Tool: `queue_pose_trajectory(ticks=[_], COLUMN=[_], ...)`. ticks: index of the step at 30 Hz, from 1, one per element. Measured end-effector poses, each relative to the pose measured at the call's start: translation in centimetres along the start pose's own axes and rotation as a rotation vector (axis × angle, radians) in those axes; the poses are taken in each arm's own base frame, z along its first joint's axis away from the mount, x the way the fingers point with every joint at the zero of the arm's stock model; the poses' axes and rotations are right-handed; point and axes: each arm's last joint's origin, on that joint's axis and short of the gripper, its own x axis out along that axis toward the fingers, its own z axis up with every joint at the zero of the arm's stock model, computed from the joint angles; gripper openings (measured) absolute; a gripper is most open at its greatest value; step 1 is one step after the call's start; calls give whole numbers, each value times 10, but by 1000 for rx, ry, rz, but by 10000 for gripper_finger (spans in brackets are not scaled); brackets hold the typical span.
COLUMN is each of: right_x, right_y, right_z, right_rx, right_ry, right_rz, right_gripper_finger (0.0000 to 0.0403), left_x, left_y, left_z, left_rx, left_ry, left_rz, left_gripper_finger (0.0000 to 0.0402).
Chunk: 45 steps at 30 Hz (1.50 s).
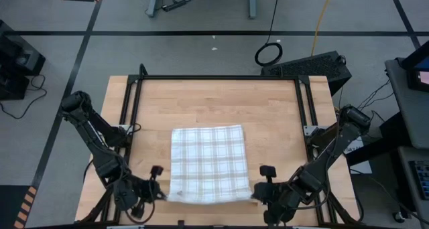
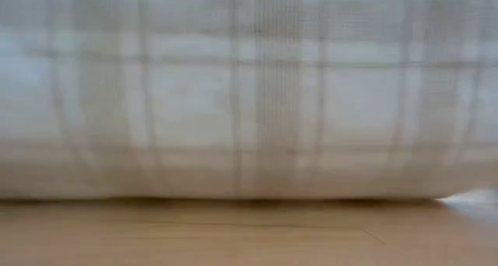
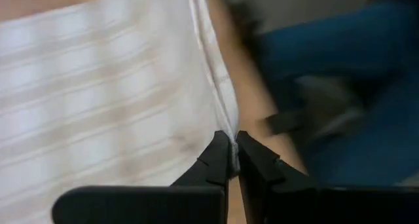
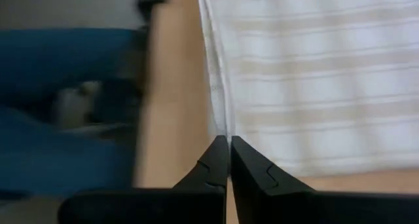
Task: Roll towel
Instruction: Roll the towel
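Towel [image 1: 209, 163]: its near edge lifted well above the table [image 1: 275, 108], pinched at both corners; left gripper [image 1: 163, 194] and right gripper [image 1: 255, 194] clamped on it, equally near; cloth extends away from both, roll axis spanning between them

A white towel [image 1: 209, 163] crossed by thin grey-beige plaid lines sits at centre frame on a light honey-coloured wooden table [image 1: 201, 102] edged by a black frame [image 1: 221, 77]; the floor [image 1: 201, 15] around it is grey with black stripes, and a yellow cable [image 1: 323, 15] runs at upper right
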Motion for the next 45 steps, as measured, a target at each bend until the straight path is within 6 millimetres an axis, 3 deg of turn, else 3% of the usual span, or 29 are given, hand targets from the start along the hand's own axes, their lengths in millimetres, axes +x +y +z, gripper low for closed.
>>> queue_pose_trajectory(ticks=[7,20,30,45], right_x=[10,32,41,96], right_y=[-46,-125,-151,-171], right_z=[10,46,56,50], right_rx=[-68,-141,-73,-27], right_ry=[28,153,175,260], right_rz=[-353,-583,-626,-734], right_gripper_finger=[0,0,0,0], left_x=[1,19,16,16], left_y=[39,92,108,121], left_z=[-14,-40,-42,-41], left_rx=[-46,-122,-73,-144], left_ry=[145,293,339,360], left_rz=[372,610,733,761], left_gripper_finger=[18,18,18,18])
